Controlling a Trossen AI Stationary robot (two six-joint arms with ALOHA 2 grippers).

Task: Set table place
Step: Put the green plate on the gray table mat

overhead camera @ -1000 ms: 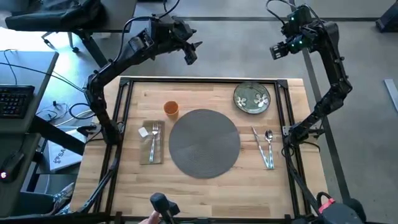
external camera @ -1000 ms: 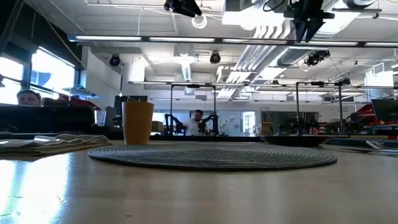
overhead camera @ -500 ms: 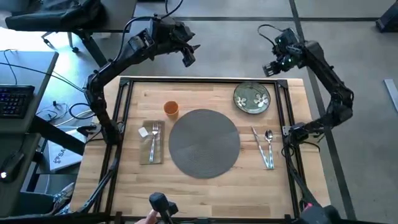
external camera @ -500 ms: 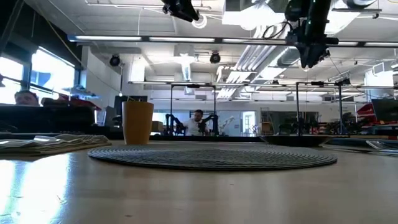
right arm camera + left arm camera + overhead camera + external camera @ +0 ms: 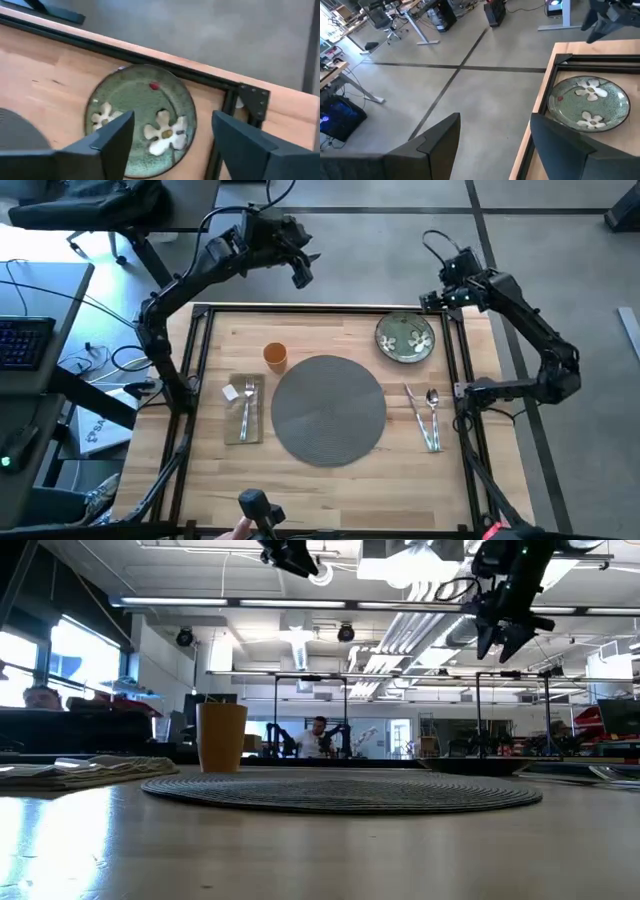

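R gripper hangs above the table's far right corner, just past the green plate; fingers spread wide, nothing between them, touching nothing. L gripper is up beyond the far edge, fingers also wide apart, empty.

Count: 1 round grey placemat at centre, bare. 1 plate w/ white flowers at far right, apart from the mat, nothing on it but a small red speck. 1 orange cup just off the mat's far left edge; contents not visible. 1 beige napkin left of the mat w/ 1 fork lying on it. Right of the mat: 1 knife and 1 spoon side by side on the wood.
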